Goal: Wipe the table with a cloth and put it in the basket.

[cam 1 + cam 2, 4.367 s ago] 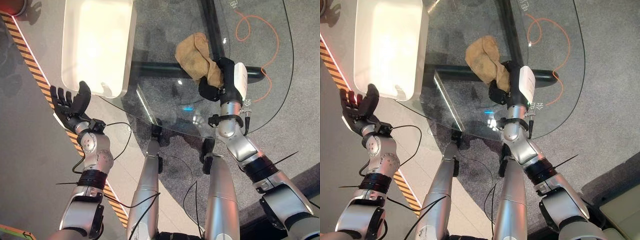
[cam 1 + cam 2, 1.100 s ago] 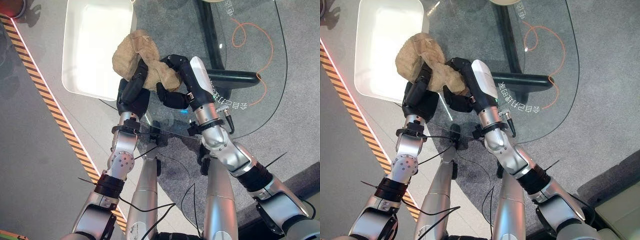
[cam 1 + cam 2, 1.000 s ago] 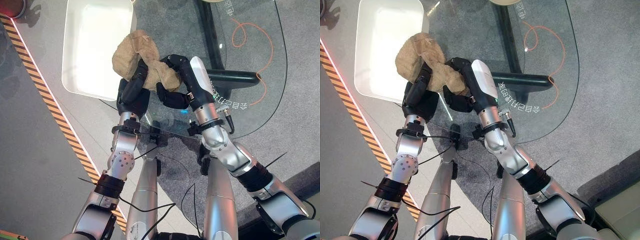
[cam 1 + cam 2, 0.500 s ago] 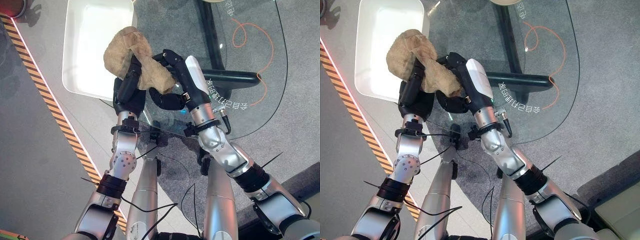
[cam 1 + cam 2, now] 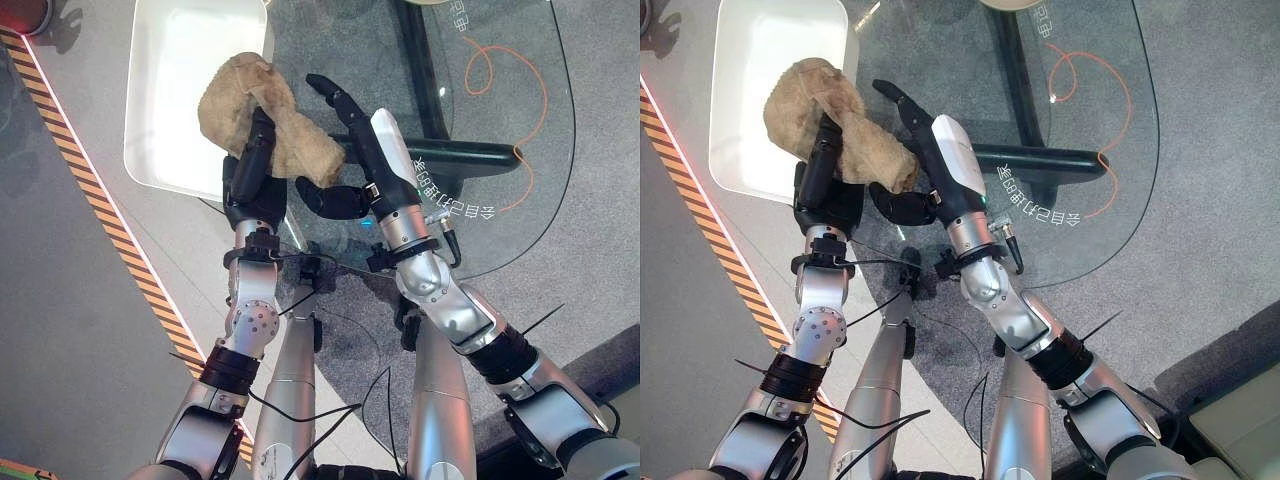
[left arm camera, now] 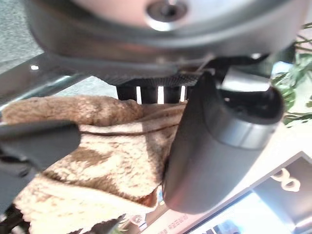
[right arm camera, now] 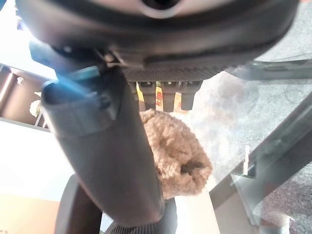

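On the far left, a black-and-yellow striped line (image 5: 95,190) runs diagonally across the grey floor (image 5: 60,330). Just right of it sits the white basket (image 5: 150,110), a shallow rectangular tub beside the near left edge of the glass table (image 5: 500,130), its right rim tucked against the glass.

Next comes the left hand (image 5: 250,175), raised at the basket's near right corner, and it has the cloth (image 5: 255,115)! Its fingers are curled up around the tan, fluffy bundle, and the left wrist view confirms the grip: the thumb (image 6: 219,141) is pressed into the cloth (image 6: 92,161) with the fingers wrapped over the top. The cloth hangs bunched above the basket's right rim, partly over the white interior and partly over the table edge, lifted clear of both.

Just right of that, the right hand (image 5: 345,130) is beside the cloth with its fingers stretched out straight, pointing away over the glass, the thumb splayed below. The hand is loose and spread, gripping nothing. In the right wrist view the cloth's (image 7: 175,156) end sits just past the straight fingers.

Further right, through the glass, a dark tube of the table's frame (image 5: 470,155) crosses under the top, and an orange line (image 5: 520,110) loops across the glass tabletop.
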`<state>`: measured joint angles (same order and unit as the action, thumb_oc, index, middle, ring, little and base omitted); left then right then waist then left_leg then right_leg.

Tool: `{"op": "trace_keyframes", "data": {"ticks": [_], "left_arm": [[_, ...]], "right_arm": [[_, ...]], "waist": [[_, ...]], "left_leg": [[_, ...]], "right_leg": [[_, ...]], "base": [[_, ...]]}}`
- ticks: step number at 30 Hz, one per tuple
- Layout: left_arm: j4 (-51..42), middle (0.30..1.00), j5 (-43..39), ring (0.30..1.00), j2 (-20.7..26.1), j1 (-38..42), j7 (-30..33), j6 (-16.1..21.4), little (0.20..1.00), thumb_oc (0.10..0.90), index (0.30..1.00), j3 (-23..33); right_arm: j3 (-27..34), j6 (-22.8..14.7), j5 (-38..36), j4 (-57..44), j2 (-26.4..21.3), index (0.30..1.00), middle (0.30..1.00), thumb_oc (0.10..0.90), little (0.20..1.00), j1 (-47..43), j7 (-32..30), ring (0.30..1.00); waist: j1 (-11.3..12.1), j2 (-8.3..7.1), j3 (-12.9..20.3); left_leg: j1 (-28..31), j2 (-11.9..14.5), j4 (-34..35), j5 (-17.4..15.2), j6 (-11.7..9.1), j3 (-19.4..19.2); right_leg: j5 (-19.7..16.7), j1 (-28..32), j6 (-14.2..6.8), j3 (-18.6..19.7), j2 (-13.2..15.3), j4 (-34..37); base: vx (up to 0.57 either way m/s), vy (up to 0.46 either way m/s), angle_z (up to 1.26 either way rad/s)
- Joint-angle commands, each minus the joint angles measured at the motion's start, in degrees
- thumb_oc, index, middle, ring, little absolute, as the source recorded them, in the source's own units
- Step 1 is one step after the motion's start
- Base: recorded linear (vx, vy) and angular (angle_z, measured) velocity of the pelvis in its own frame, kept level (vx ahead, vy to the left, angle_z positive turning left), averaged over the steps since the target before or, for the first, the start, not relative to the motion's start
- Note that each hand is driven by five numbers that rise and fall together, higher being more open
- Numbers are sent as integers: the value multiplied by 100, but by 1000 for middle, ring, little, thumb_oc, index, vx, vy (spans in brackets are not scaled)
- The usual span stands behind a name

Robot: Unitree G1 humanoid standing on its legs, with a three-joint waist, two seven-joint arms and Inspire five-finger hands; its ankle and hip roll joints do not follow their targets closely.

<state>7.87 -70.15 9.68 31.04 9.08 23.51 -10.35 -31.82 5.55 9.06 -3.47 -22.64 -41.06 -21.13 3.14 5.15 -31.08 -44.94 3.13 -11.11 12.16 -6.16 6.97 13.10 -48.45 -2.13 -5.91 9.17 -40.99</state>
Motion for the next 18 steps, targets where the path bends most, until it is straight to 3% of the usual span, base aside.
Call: {"op": "trace_keyframes", "data": {"ticks": [1,12,18], "left_arm": [[-519,300,620,300,243,728,-148,882,200,100,300,499],[-318,300,991,300,312,909,224,1110,200,100,300,708],[-147,300,1233,300,442,1017,375,1321,200,100,300,813]], "right_arm": [[266,-454,222,-616,244,900,900,800,900,-835,-183,900],[293,-389,232,-475,206,900,900,800,900,-932,-201,900],[361,-241,170,-323,78,900,900,800,900,-855,-535,900]], "waist": [[70,-181,129],[63,-151,129],[13,-138,129]], "left_leg": [[337,-661,-513,-937,535,-628],[351,-657,-522,-940,510,-641],[346,-649,-551,-951,492,-660]], "right_leg": [[-1063,508,-87,-302,-313,1796],[-1010,508,-57,-265,-310,1754],[-994,485,-48,-220,-314,1724]], "base": [[0,0,0],[0,0,0],[2,29,0]]}}
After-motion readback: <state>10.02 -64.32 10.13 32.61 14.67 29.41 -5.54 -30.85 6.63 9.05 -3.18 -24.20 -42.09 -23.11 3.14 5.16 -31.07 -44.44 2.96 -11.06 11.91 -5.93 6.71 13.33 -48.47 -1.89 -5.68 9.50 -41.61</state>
